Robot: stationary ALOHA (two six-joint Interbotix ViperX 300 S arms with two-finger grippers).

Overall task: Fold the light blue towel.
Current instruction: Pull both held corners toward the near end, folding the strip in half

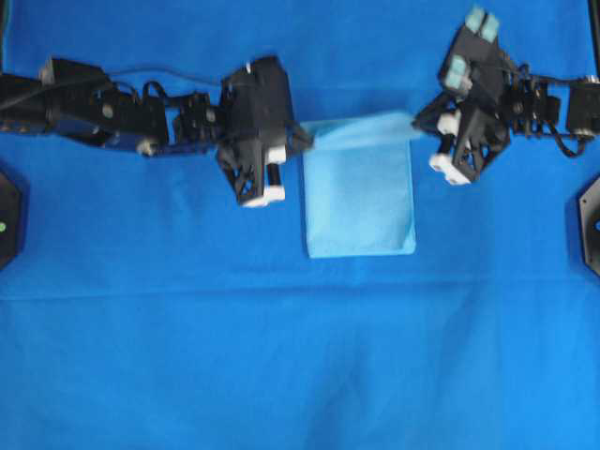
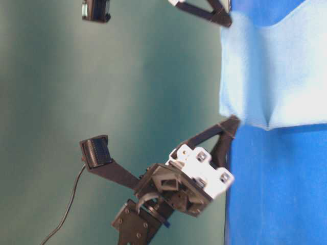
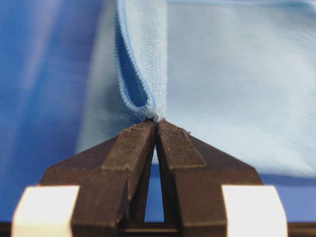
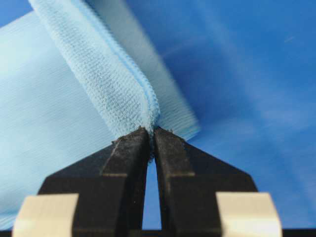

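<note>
Royal-blue cloth (image 1: 187, 356) underlies the light blue towel (image 1: 361, 202); my left gripper (image 1: 305, 139) and right gripper (image 1: 419, 120) each pinch a far corner, its long axis running toward me.

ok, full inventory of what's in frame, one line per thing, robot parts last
light blue towel: 1, pale sky blue, centre of the table, only partly folded, its two far corners lifted and pinched
deep blue cloth: 1, royal blue, covers the whole table under the towel
black mounts: 2, black, one at each side edge of the overhead view
left gripper: 1, black with white blocks, shut on the towel's left far corner
right gripper: 1, black with white blocks, shut on the towel's right far corner
</note>
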